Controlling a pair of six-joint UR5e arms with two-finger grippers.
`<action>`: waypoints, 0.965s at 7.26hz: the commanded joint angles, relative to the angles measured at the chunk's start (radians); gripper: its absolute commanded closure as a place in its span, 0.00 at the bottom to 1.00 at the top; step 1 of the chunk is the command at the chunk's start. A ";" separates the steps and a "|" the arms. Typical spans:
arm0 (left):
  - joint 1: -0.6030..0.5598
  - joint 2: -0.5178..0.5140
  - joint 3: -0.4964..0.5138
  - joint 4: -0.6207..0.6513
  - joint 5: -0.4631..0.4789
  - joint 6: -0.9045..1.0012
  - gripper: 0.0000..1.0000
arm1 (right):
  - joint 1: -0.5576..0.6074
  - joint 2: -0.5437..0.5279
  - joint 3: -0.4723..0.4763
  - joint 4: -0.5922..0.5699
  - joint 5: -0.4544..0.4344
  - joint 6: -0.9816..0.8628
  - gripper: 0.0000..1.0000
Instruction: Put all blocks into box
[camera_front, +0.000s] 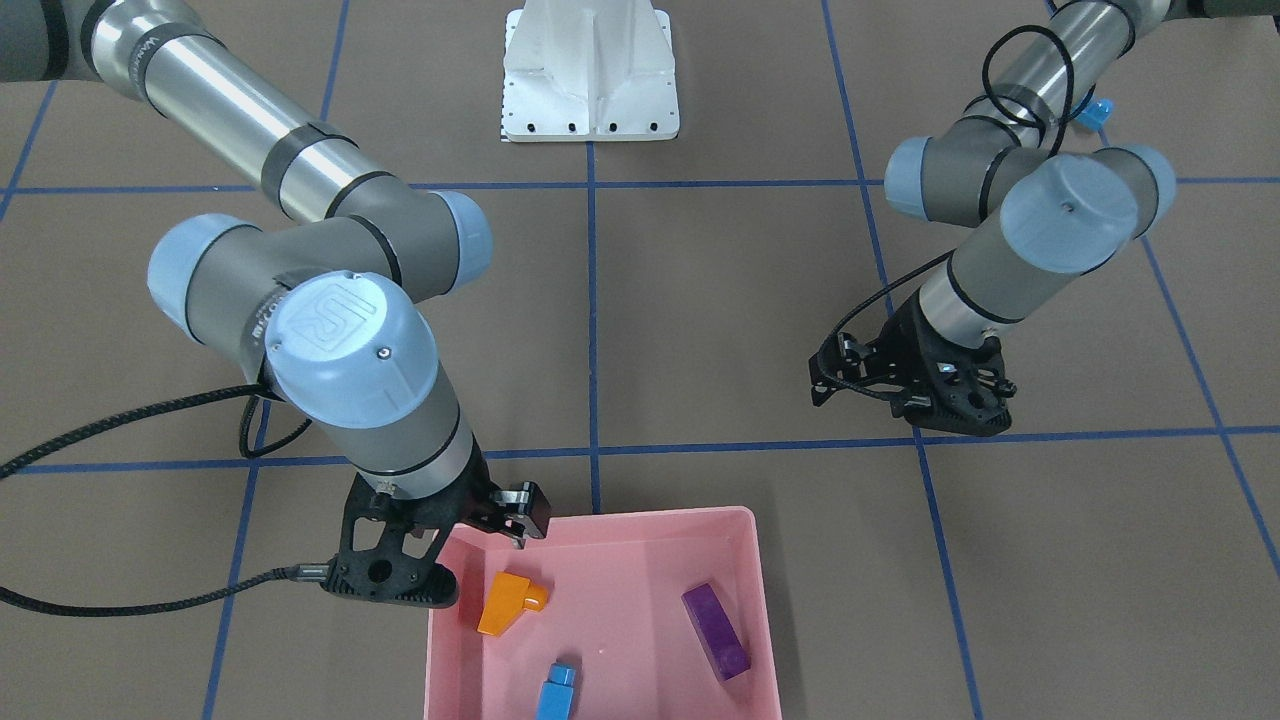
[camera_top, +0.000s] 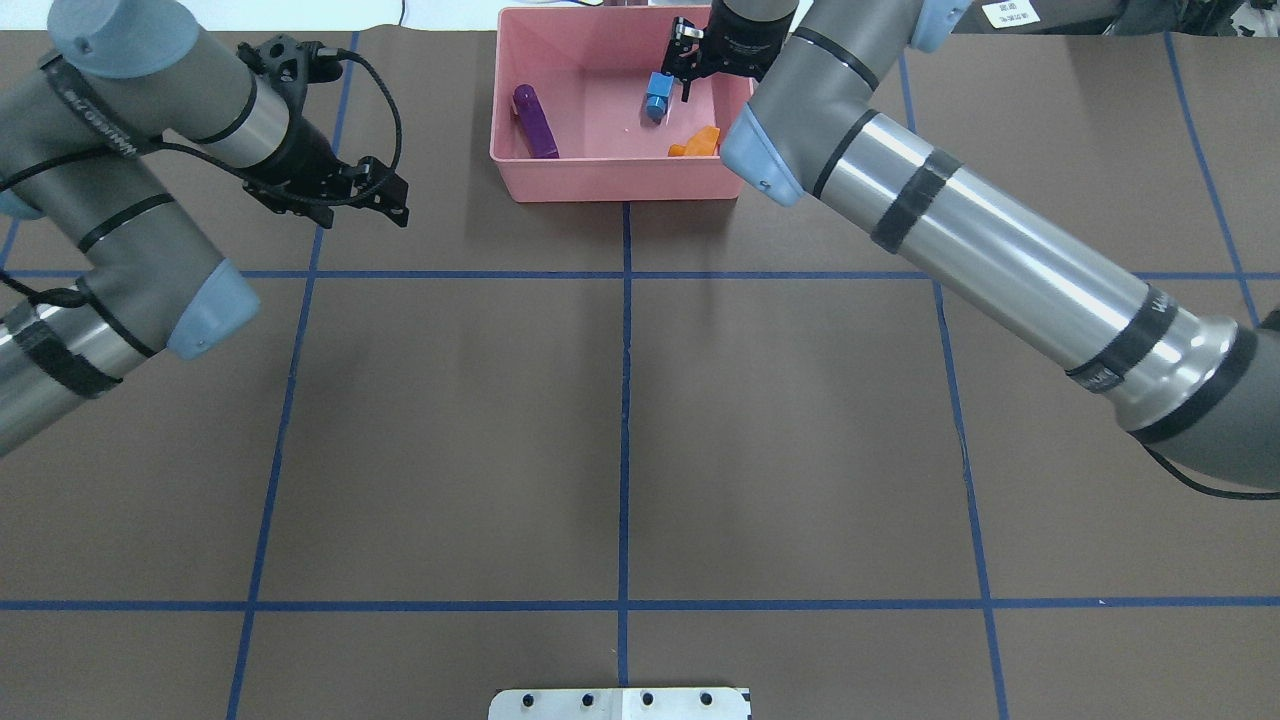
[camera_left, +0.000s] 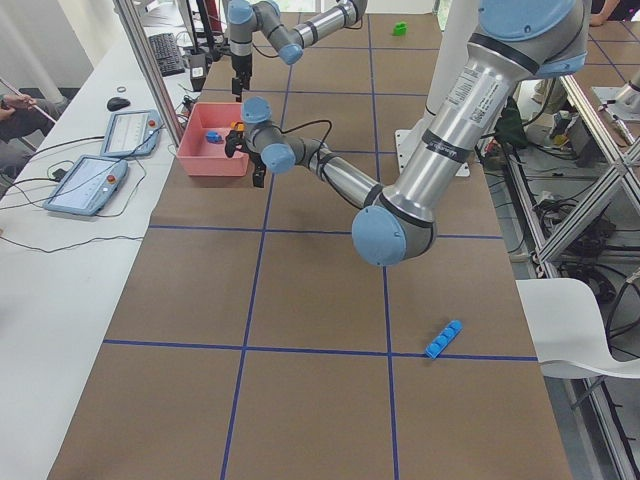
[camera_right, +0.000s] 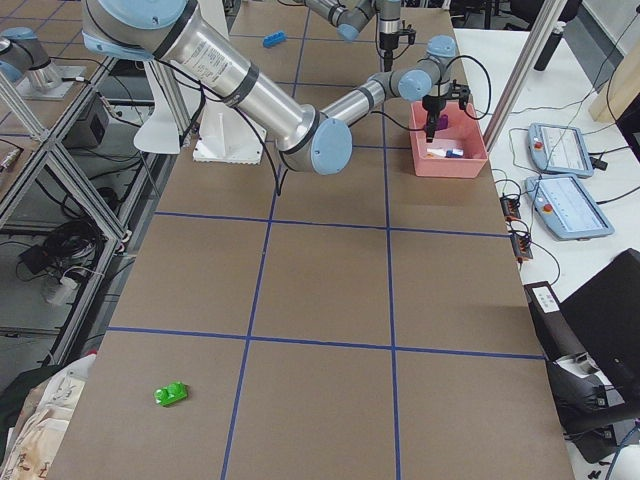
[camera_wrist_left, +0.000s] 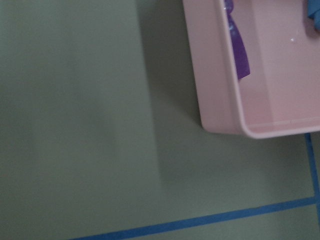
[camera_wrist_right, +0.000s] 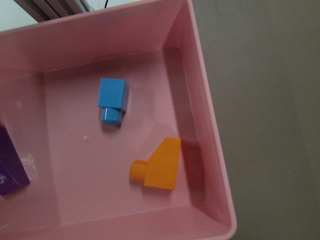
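The shallow pink plastic tray (camera_top: 610, 188) sits at the far middle edge of the brown table (camera_top: 450, 450). It already holds the orange sloped one-stud brick (camera_wrist_right: 161, 166), the tiny blue one-stud brick (camera_wrist_right: 112, 97) and the purple oblong brick (camera_top: 535, 122), all lying loose on its floor and apart from one another. The right gripper (camera_top: 685, 70) hangs over the tray's right-hand end, above the tiny blue brick. Nothing shows between its jaws, and they are spread wide. The left gripper (camera_top: 390, 200) hovers over bare table beside the tray, also empty, and its jaws are spread wide too. Two bricks remain outside: the long blue four-stud brick (camera_left: 443, 340) towards the table's left end, and the green two-stud brick (camera_right: 170, 394) towards the right end, both well away from the tray. The step in hand looks like fetching these, and each arm would best take the brick on its own side. The right arm should rise straight above the tray wall before swinging out, so it does not catch the rim. The long blue brick is best pinched across its narrow width near its middle, and both bricks should be released low inside the tray.
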 joint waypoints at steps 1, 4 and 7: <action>-0.024 0.223 -0.172 0.002 -0.022 0.112 0.00 | 0.033 -0.233 0.317 -0.117 0.033 -0.102 0.01; -0.052 0.647 -0.413 -0.005 -0.021 0.355 0.00 | 0.075 -0.485 0.629 -0.236 0.040 -0.262 0.01; -0.067 1.071 -0.404 -0.257 -0.021 0.365 0.00 | 0.087 -0.652 0.794 -0.237 0.041 -0.308 0.01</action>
